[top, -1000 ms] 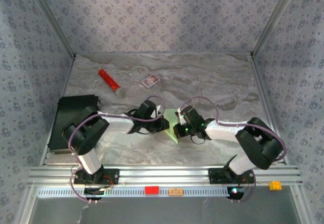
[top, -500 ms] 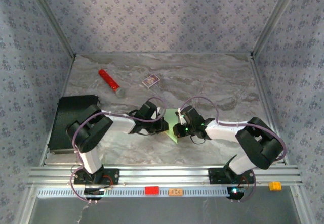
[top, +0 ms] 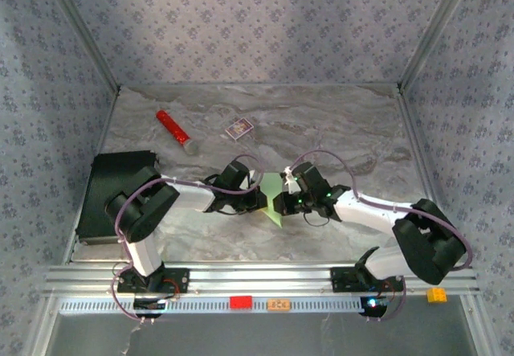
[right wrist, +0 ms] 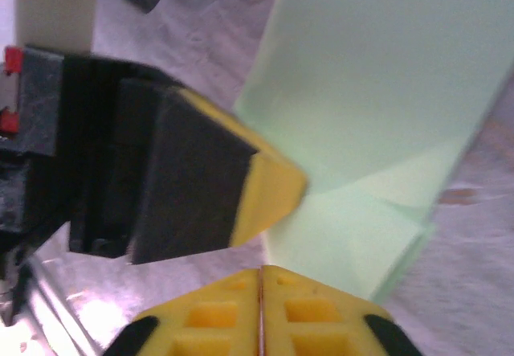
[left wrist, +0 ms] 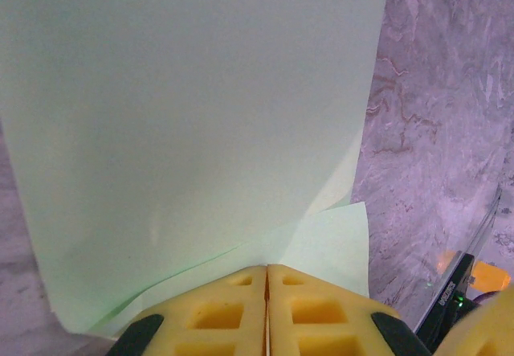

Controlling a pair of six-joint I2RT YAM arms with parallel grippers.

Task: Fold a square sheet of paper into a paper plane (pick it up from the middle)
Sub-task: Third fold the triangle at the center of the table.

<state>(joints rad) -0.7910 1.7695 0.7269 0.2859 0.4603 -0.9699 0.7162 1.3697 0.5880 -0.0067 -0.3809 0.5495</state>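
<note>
Though creased, paper (top: 275, 215) tip nearward.

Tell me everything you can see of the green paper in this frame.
The square sheet of paper is thin, pale green and unmarked, folded so layers overlap along one edge. It sits over the marbled table, apparently partly raised. The shut left gripper pinches one edge; the shut right gripper meets it opposite, grip unclear.

The grey marbled table (top: 345, 123) carries a red cylinder (top: 173, 128) and a small purple-and-white card box (top: 238, 128) toward its far left, a black case (top: 116, 191) at its left edge, and the folded-over, pale green square sheet of paper (top: 274, 202) near the middle.
</note>
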